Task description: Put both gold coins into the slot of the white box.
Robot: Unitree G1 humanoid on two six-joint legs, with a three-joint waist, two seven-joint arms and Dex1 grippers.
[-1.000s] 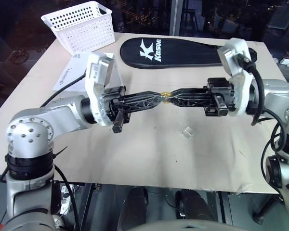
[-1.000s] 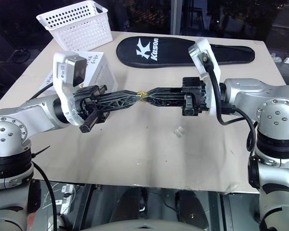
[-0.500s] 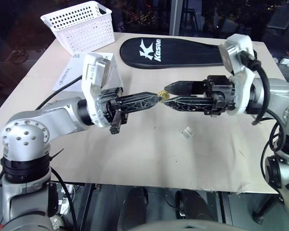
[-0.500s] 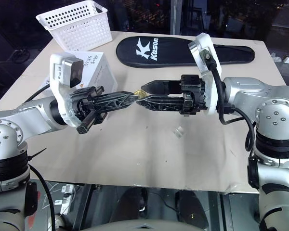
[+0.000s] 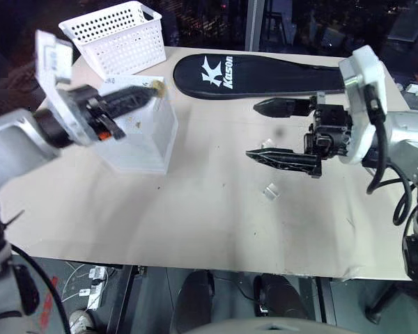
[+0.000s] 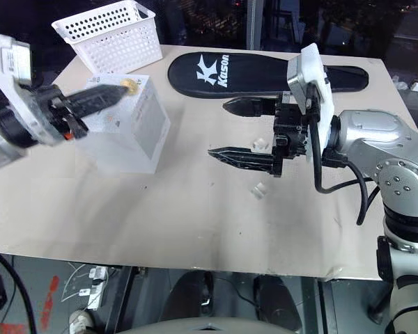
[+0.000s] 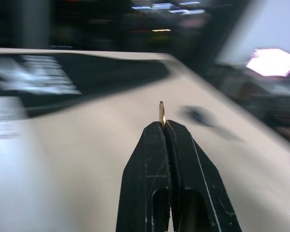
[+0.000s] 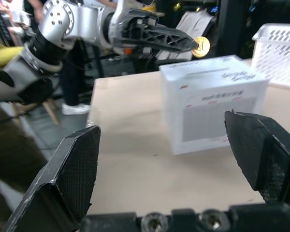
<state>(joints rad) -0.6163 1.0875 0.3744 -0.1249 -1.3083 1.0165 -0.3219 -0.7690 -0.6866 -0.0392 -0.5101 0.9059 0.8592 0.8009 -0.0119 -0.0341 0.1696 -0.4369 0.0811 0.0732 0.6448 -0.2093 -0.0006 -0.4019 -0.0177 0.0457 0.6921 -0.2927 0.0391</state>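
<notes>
My left gripper (image 6: 129, 86) is clamped on 1 small shiny gold coin (image 8: 201, 46), held in the air near the white printed cardboard box (image 6: 136, 129), which stands on the beige table (image 6: 195, 209) nr the white perforated plastic basket (image 6: 111, 35). My right gripper (image 6: 226, 129) is spread wide & empty, well apart from the box. A tiny clear plastic case (image 6: 260, 188) lies on the table below it.

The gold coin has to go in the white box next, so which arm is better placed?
The left. Its pincer is shut on the gold coin near the white box. The right pincer is open, empty and off to the side.
</notes>
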